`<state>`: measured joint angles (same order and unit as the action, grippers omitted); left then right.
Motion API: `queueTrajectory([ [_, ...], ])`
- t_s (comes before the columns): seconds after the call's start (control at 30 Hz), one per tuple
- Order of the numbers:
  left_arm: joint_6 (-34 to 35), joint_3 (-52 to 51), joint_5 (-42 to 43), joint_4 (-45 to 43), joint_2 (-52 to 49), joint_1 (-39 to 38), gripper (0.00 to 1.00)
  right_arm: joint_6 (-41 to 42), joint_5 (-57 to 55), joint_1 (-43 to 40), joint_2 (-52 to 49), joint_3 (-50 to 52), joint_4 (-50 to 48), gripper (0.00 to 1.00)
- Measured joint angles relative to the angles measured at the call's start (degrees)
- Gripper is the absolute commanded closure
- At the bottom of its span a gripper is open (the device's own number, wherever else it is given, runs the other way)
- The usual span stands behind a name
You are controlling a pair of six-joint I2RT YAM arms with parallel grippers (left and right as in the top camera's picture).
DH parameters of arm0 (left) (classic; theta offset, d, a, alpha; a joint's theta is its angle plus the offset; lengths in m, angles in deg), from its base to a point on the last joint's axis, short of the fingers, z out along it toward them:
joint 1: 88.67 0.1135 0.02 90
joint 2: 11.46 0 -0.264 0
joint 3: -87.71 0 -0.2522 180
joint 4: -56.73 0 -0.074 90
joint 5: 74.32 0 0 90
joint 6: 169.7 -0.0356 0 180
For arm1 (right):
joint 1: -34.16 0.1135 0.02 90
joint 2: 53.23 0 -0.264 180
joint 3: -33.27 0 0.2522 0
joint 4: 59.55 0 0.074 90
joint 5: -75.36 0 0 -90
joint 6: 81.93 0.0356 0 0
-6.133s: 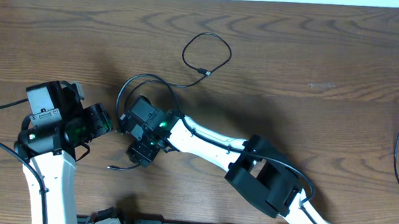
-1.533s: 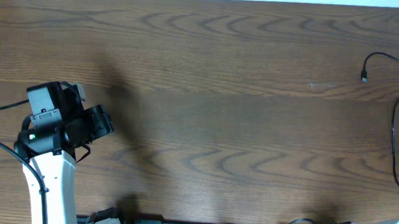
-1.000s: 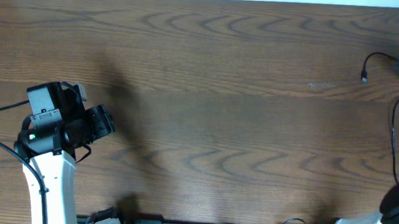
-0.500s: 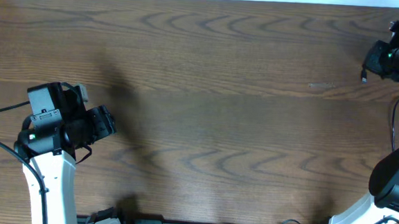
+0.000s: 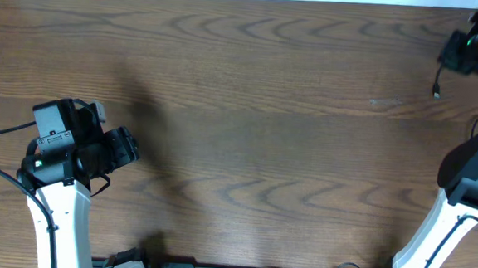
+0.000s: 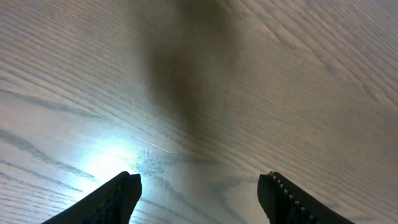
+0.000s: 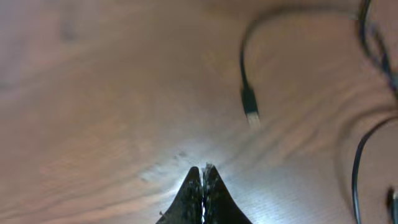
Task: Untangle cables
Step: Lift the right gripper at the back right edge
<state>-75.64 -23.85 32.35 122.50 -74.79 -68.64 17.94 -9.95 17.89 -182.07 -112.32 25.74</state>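
Low in the right wrist view, the right gripper (image 7: 202, 173) is hovering pressed together, empty, near the cables (image 7: 249, 102); if it descended like that, it would risk shoving them into a tighter tangle. The left gripper (image 6: 199, 186) is hanging spread.

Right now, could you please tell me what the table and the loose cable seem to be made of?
Table: brown wood or wood-look laminate, judging by the flowing grain; a soft patch of glare in the left wrist view suggests a satin finish. Cable: thin black cord, probably plastic or rubber sheathed, as it curves freely; its plug tip looks pale, perhaps metal, but is blurred.
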Motion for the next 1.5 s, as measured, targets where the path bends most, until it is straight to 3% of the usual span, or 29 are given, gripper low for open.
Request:
queueTrajectory([
  [0.17,0.0,0.0,0.0,0.0,0.0,0.0,0.34,0.2,3.5,0.4,-1.1,-10.9,2.4,0.96],
  [0.3,0.0,0.0,0.0,0.0,0.0,0.0,0.34,0.1,5.3,0.4,-2.9,-12.5,4.9,0.96],
  [0.4,0.0,0.0,0.0,0.1,0.0,0.0,0.34,0.0,5.9,0.4,-7.5,-12.5,7.1,0.89],
  [0.47,0.0,0.0,0.0,0.2,0.0,0.0,0.34,-0.6,6.1,0.4,-11.2,-12.5,8.3,0.78],
  [0.53,0.0,0.0,0.0,0.3,0.0,0.0,0.34,-0.9,6.1,0.4,-13.8,-12.3,8.8,0.37],
  [0.57,0.0,0.0,0.0,0.5,0.0,0.0,0.34,-1.3,6.0,0.4,-15.3,-12.1,9.2,0.27],
  [0.67,0.0,0.0,0.0,0.6,0.0,0.0,0.34,-2.1,5.3,0.4,-16.7,-11.7,9.6,0.05],
  [0.73,0.0,0.0,0.0,0.6,0.0,0.0,0.34,-2.8,4.2,0.4,-16.7,-11.7,9.6,0.01],
  [1.1,0.0,0.0,0.0,1.2,0.0,0.0,0.34,-4.7,-8.7,0.4,-16.7,-11.7,4.8,0.01],
  [1.27,0.0,0.0,0.0,1.4,0.0,0.0,0.34,-4.4,-12.4,0.4,-16.7,-11.7,1.5,0.14],
  [1.5,0.0,0.0,0.0,1.4,0.0,0.0,0.34,-4.2,-14.7,0.4,-16.8,-11.6,-0.7,0.16],
])
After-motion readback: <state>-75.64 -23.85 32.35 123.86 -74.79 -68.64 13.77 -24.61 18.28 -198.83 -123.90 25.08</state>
